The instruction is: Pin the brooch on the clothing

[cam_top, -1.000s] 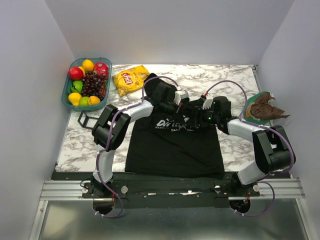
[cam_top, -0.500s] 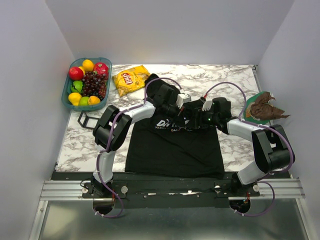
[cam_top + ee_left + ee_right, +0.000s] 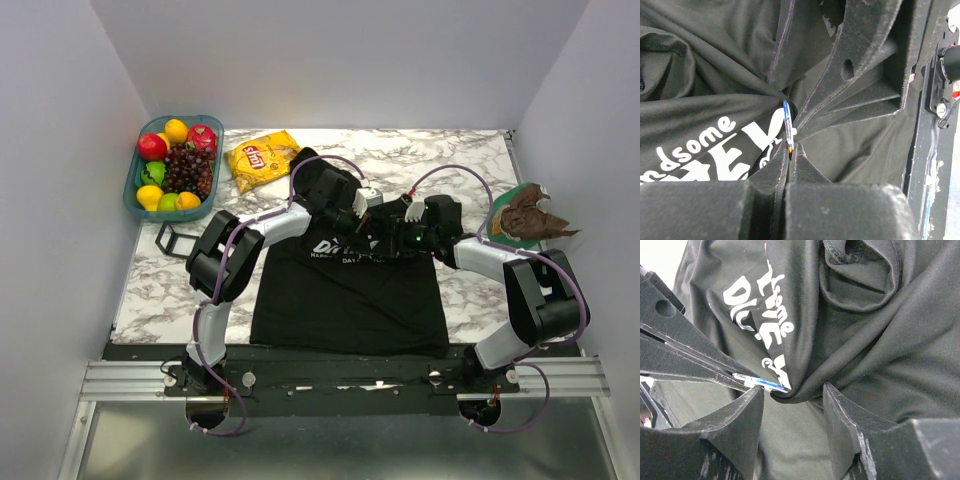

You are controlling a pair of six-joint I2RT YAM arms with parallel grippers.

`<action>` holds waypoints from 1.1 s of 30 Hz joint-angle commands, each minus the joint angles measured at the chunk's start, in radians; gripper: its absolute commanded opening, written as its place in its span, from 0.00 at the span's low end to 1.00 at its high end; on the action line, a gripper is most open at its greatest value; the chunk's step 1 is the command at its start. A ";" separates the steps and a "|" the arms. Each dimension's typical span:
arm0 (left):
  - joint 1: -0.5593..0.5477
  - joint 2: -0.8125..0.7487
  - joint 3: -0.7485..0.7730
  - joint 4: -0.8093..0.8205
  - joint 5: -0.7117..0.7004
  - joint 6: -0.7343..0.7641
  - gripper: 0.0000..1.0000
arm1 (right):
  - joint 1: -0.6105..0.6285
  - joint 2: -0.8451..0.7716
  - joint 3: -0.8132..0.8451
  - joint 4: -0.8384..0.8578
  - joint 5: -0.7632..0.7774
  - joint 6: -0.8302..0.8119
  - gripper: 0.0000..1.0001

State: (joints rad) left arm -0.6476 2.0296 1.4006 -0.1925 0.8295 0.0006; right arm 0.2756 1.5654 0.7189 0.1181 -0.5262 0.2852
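- Black fabric of the clothing is lying flat on the marbled desk, hem toward the near edge. Both arms are meeting over its far half, around the white print.
- The left end effector is clamping its jaws together on the brooch. The brooch is showing edge-on as a thin bluish sliver with an orange glint at the gripped end.
- The brooch is sitting just beside the printed letters. Its free end is touching the spot where the cloth's wrinkles are converging into a tight point.
- The right end effector is standing with its jaws parted, straddling a bunched fold of the clothing. The fold is filling most of the gap, and I cannot tell whether the fingers are actually squeezing it.
- From the right wrist, the brooch is lying against one of those fingers and pointing into the fold.
- Judging progress, picking up the brooch and bringing it to the shirt are looking done. The fastening itself is looking under way rather than finished.
- The pin is hiding behind cloth and fingers, so whether it is already piercing the fabric cannot be told.
- What is remaining, as I judge it, is passing the pin through the fold, securing it, and both end effectors letting go with the brooch sitting on the shirt.
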 commanded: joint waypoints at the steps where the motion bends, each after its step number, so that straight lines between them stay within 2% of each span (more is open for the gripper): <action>1: -0.057 -0.066 0.012 -0.064 0.172 -0.005 0.00 | -0.013 0.016 0.036 0.058 0.164 0.014 0.56; 14: -0.095 -0.095 0.003 -0.120 0.165 0.073 0.00 | -0.036 0.022 0.037 0.054 0.163 0.039 0.55; 25: -0.073 -0.086 0.021 -0.145 0.002 0.047 0.00 | -0.049 -0.008 0.021 0.054 0.172 0.039 0.55; 33: -0.047 -0.080 0.028 -0.137 -0.046 0.021 0.00 | -0.056 -0.024 0.010 0.054 0.184 0.035 0.55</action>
State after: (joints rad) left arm -0.6811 2.0109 1.4155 -0.2337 0.7231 0.0559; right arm 0.2623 1.5578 0.7185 0.0883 -0.5072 0.3248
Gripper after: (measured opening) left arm 0.014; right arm 0.555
